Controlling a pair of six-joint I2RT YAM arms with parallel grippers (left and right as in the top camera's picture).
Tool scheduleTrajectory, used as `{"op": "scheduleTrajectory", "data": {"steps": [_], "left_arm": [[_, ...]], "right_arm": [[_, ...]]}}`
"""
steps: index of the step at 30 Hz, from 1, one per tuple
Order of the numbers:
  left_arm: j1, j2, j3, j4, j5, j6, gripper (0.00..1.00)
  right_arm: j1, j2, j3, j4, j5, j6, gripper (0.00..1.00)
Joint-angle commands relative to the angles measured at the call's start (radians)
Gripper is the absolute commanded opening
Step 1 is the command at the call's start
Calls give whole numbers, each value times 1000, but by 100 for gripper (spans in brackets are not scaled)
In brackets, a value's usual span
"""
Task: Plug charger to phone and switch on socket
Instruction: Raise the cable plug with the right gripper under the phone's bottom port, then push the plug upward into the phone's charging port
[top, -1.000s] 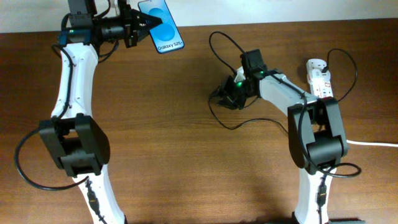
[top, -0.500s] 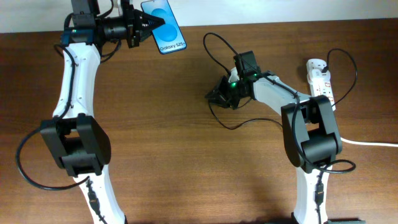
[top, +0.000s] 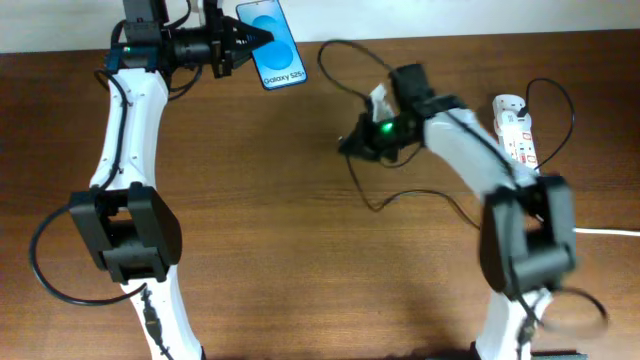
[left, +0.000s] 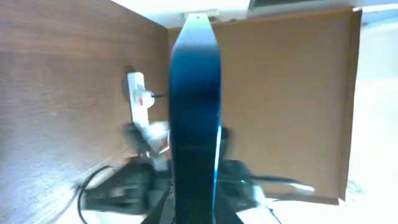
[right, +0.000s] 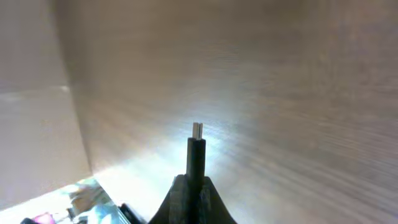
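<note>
Now mid-plugging, plug not yet in: left tool (top: 248, 42) clamped on phone (top: 277, 45), held at the top, just left of centre; right tool (top: 357, 144) closed on charger (right: 197, 158) plug, centre. Next, likely: line tip up with phone, push in; socket (top: 515, 125) far right, switch pending

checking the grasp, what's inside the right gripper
The charger plug, its metal tip poking out. The part clamped in the right gripper is covered.

On the brown wooden surface (top: 300, 260), 1 white socket (top: 515, 128) far right, 1 thick white cord (top: 610, 232) at the right edge, slack black charger (top: 380, 207) loops mid-surface.
</note>
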Motion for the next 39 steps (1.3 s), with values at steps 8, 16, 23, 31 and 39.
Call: {"op": "scheduleTrajectory", "data": {"steps": [8,16,23,31,39], "left_arm": [[-78,-11,10,184,258,-2,0],[-88,-11,10,184,140,-117,0],[-96,-11,10,192,175,-159,0],[-136,-11,10,288,214,-160,0],[-129,-11,10,289,232,-163,0]], "right_arm": [[-117,-496,-51,-291,-262,-469,4],[71,-496,-271,360,-170,193,4],[154,-488,-272,466,-27,335,4],[153,-467,-272,513,-28,332,4],[151,-466,-272,524,-30,320,4]]}}
